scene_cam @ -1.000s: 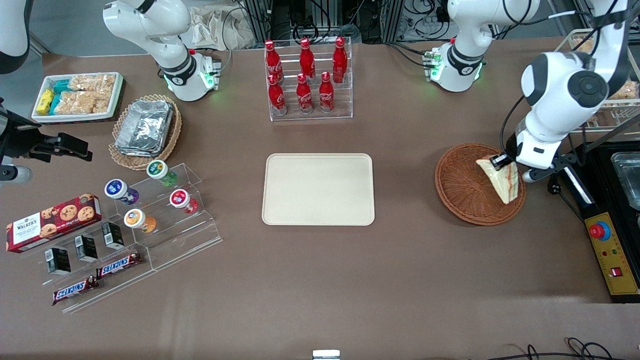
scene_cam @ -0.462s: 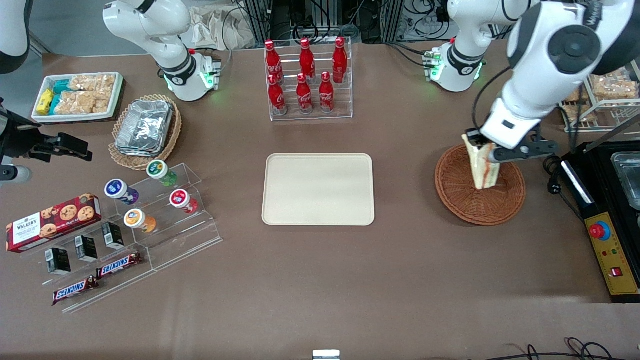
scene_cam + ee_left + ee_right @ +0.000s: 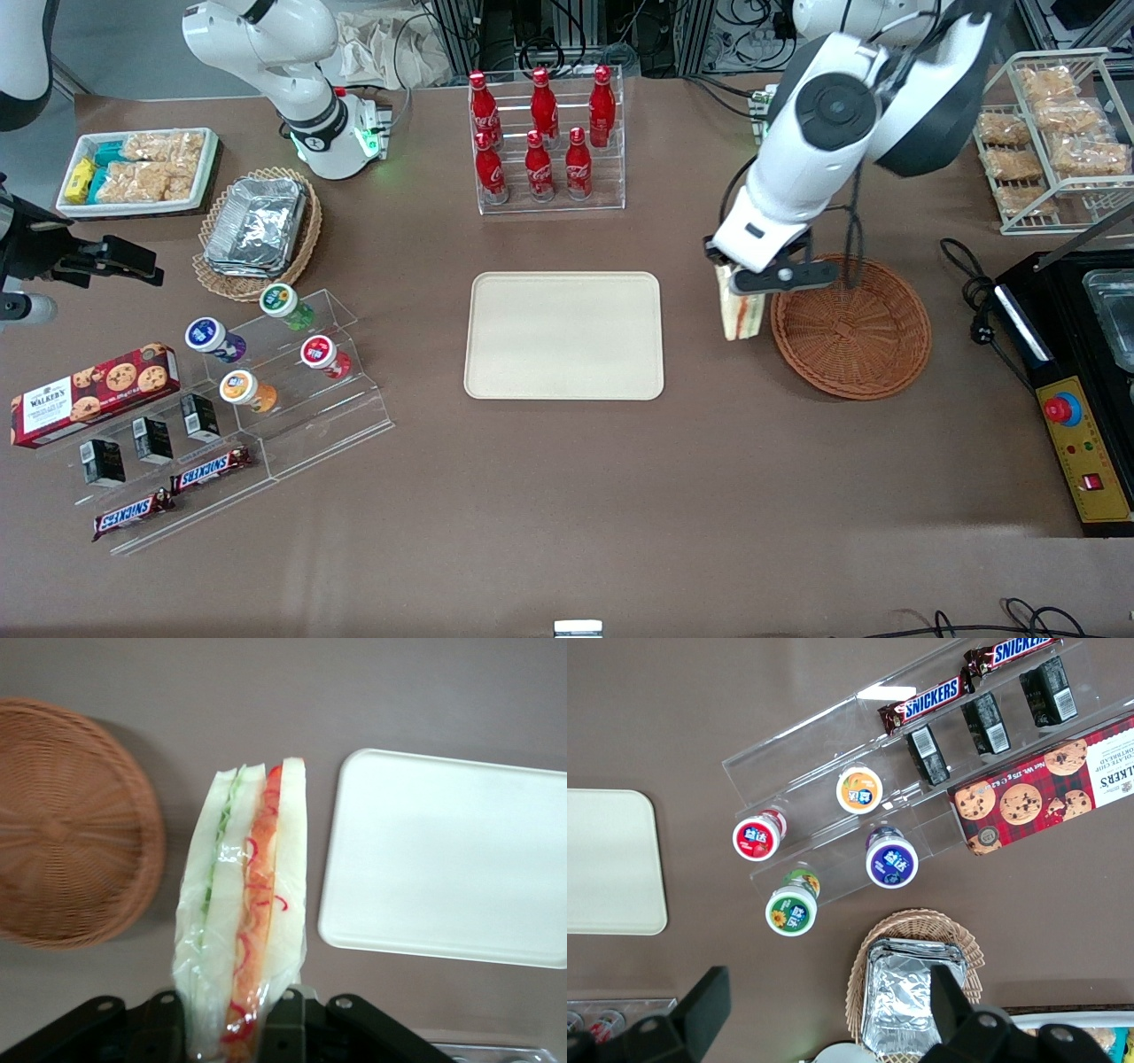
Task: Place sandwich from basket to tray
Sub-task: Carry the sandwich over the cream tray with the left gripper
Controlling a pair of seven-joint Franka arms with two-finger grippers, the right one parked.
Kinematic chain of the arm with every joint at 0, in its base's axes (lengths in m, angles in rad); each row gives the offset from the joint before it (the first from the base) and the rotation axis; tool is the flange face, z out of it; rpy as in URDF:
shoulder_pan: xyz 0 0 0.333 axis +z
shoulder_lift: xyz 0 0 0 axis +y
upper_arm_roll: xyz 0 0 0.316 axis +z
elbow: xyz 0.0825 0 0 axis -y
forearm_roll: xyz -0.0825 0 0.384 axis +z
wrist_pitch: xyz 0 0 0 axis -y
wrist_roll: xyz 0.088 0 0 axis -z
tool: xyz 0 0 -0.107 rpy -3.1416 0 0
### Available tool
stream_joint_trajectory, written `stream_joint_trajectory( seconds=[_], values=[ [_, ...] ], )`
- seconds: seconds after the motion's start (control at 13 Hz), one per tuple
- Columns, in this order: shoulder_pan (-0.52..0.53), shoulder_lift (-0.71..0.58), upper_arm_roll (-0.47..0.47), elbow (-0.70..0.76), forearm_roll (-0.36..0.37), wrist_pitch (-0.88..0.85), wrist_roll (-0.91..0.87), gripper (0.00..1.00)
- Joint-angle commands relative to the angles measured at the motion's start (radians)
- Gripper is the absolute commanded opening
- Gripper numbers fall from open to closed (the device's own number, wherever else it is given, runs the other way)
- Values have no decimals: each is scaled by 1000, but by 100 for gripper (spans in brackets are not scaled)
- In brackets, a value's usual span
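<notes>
My left gripper point(image 3: 740, 282) is shut on the sandwich point(image 3: 739, 312), a clear-wrapped wedge of white bread with red-orange and green filling. It hangs in the air above the bare table between the reddish-brown wicker basket point(image 3: 850, 326) and the cream-beige tray point(image 3: 564, 334). In the left wrist view the gripper point(image 3: 232, 1028) pinches the sandwich point(image 3: 248, 904) at its narrow end. The basket point(image 3: 62, 824) and the tray point(image 3: 452, 859) lie on either side of it. The basket holds nothing.
A clear rack of red cola bottles point(image 3: 542, 142) stands farther from the front camera than the tray. A wire shelf of snack packs point(image 3: 1050, 133) and a black control box point(image 3: 1076, 443) lie toward the working arm's end. Clear display steps with cups and bars point(image 3: 248, 399) lie toward the parked arm's end.
My left gripper has lifted the sandwich out of the basket and carried it sideways toward the tray, past the basket's rim.
</notes>
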Motion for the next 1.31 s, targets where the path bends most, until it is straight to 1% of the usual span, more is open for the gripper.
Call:
stream_joint_trajectory(
  seconds=[0.0, 0.15, 0.46, 0.62, 0.77, 0.92, 1.08, 1.15, 1.23],
  values=[
    [0, 115, -44, 31, -8, 72, -26, 0],
    [-49, 190, -50, 25, 12, 138, -51, 0],
    [-125, 341, -48, 25, 153, 316, -216, 0],
    [-132, 395, -48, 30, 211, 333, -235, 0],
    [-135, 441, -48, 28, 244, 382, -235, 1],
    [-153, 470, -47, 31, 276, 393, -259, 14],
    [-164, 491, -45, 38, 355, 403, -330, 68],
    [-164, 498, -45, 38, 383, 411, -371, 100],
    [-167, 499, -45, 41, 390, 413, -437, 100]
  ],
)
